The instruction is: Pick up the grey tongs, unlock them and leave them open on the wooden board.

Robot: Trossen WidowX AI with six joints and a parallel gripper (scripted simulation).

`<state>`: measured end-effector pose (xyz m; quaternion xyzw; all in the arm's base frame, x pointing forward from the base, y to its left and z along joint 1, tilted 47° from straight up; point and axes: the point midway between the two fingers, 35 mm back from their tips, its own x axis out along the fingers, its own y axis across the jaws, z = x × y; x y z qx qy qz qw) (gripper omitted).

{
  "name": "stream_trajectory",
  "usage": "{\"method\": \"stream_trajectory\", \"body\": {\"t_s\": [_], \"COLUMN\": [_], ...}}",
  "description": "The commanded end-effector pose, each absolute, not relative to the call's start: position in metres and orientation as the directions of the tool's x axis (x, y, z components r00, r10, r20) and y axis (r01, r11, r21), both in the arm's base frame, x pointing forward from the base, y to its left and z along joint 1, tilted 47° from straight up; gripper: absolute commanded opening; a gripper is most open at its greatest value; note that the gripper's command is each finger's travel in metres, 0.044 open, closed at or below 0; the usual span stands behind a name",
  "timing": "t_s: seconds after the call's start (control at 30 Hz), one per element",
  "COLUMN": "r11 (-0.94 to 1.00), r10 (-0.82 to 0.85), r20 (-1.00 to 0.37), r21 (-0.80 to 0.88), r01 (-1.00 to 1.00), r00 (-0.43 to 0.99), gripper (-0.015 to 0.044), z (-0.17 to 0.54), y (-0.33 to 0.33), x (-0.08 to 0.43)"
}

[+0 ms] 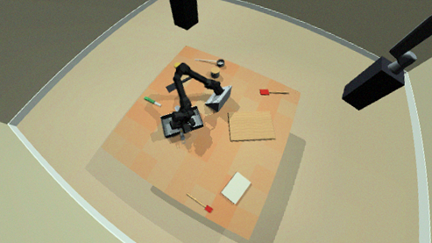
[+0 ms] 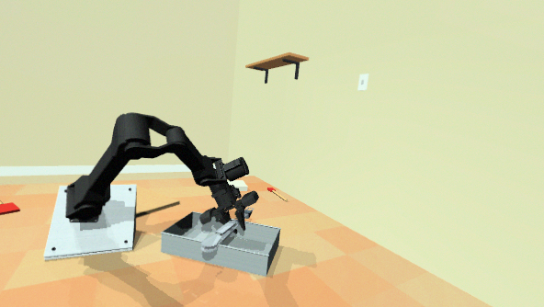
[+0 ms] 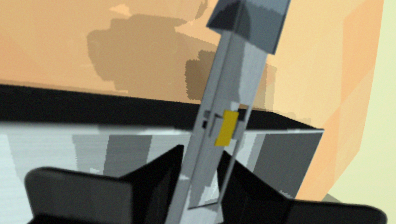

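Note:
The grey tongs [image 1: 182,137] [image 2: 212,243] [image 3: 240,70] lie across the roasting tin [image 2: 216,258] [image 3: 310,150], with one end over its near wall in the exterior view. A yellow tab [image 3: 227,128] shows on the tongs, near a dark block on them. My gripper [image 2: 227,225] [image 3: 200,153] points down into the tin and is shut on the tongs, one finger against each side just below the yellow tab. The wooden board [image 1: 251,126] lies flat, away from the tin. The arm hides part of the tin in the top view.
The arm's base plate [image 1: 226,96] [image 2: 57,234] stands between tin and board. A green-handled tool [image 1: 150,100] lies beyond the tin. A white block [image 1: 236,188] and two red-headed tools [image 1: 264,92] [image 1: 209,209] lie farther off. A small pot [image 1: 221,63] and a round container [image 1: 214,72] stand behind the arm.

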<state>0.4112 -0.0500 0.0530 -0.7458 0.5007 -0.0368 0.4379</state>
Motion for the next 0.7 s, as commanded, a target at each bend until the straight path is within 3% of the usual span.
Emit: {"method": "stream_trajectory", "body": {"t_s": [0.0,0.23,0.5,0.67], "r11": [-0.114,-0.114,-0.111,-0.112], "r10": [-0.779,-0.779,-0.778,-0.777], "r20": [-0.384,-0.384,-0.388,-0.392], "r21": [-0.691,-0.691,-0.689,-0.685], "r01": [-0.714,-0.714,-0.716,-0.720], "r00": [0.495,0.495,0.494,0.493], "gripper": [0.0093,0.0047,-0.0150,-0.0150], "z": [0.053,0.053,0.060,0.093], "y": [-0.050,-0.050,-0.041,-0.004], "x": [0.411,0.411,0.412,0.409]}}
